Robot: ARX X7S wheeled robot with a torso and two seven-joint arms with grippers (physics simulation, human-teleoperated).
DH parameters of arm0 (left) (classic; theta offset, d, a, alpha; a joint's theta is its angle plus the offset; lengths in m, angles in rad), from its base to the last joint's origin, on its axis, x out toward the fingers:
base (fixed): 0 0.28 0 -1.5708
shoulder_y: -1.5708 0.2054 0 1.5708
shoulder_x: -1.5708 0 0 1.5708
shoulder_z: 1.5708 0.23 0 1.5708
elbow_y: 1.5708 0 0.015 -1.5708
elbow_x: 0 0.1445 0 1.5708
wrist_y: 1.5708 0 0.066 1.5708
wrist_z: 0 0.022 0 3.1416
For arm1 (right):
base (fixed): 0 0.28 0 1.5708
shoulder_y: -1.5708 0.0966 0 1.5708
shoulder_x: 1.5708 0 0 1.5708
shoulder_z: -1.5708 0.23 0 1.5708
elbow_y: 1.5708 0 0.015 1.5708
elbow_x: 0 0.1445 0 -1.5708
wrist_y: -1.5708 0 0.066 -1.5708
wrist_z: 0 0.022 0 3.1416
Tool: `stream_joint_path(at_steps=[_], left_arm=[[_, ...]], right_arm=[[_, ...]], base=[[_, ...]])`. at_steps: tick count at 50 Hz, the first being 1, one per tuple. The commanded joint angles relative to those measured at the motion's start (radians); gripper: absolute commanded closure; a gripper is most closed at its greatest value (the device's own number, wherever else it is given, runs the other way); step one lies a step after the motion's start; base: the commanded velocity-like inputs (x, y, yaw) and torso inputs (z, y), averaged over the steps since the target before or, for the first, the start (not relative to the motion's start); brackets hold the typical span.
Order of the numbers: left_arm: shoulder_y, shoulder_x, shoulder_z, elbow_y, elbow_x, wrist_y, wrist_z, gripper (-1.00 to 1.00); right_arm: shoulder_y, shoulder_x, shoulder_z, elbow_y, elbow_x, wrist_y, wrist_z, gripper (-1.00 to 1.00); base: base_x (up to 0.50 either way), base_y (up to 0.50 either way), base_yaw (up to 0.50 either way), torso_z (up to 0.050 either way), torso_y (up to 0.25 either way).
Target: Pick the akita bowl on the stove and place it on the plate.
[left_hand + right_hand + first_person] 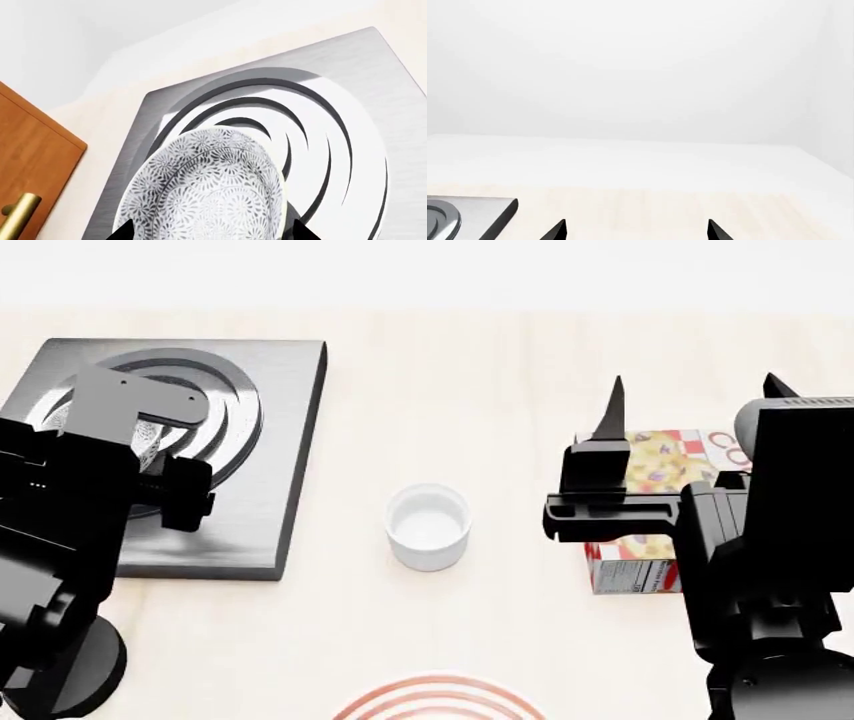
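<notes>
On the left, the left pincer (208,231) hangs over the stove (287,440), its jaws spread wide to either side of the akita bowl (210,190), which sits on the burner rings, not yet gripped as far as the wrist view shows. Closing off-centre could tip the bowl or skid it across the rings. Mid-worktop stands a white cup (429,527), which a low carry might clip on the way to the plate (441,702) at the near edge. On the right, the right pincer (607,440) hovers wide, empty, above a food box (641,540).
</notes>
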Motion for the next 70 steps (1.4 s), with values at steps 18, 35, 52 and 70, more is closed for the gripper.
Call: stream_joint_path(at_steps=[18, 35, 52, 70], left_arm=[[0.01, 0.017, -0.025, 0.012, -0.018, 0.008, 0.042, -1.0], [0.024, 0.012, -0.013, 0.069, -0.031, -0.02, 0.061, 1.0], [0.0, 0.017, -0.047, 0.026, -0.034, 0.03, 0.005, 1.0], [0.002, -0.137, 0.101, 0.587, -0.032, -0.105, 0.156, 1.0]], right_arm=[[0.001, -0.012, 0.019, -0.004, -0.011, 0.007, -0.007, -1.0], [-0.002, -0.009, 0.019, -0.002, -0.005, 0.001, -0.003, -1.0], [0.0, -0.007, 0.018, -0.002, 0.002, 0.003, 0.005, -1.0], [-0.001, -0.002, 0.011, 0.008, 0.002, -0.009, 0.007, -1.0]], base=[[0.0, 0.0, 0.0, 0.0, 0.0], [0.0, 0.0, 0.0, 0.0, 0.0], [0.0, 0.0, 0.0, 0.0, 0.0], [0.0, 0.0, 0.0, 0.0, 0.0]])
